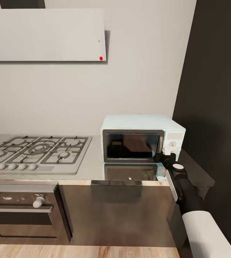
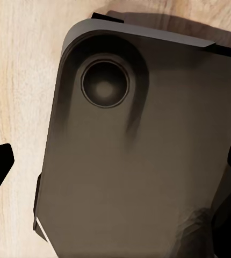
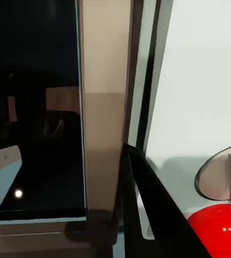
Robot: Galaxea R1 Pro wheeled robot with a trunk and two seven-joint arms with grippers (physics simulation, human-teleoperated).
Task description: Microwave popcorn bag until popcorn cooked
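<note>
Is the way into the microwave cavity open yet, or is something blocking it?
Blocked: the microwave door looks shut across the cavity. The right gripper is at the door's right edge, by the control panel.

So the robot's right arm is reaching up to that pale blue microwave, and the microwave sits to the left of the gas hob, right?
Not quite. In the head view the microwave stands to the right of the gas hob, not its left, on the same countertop. The right arm does reach up to it, with the right gripper at the microwave's front by the knobs.
</note>
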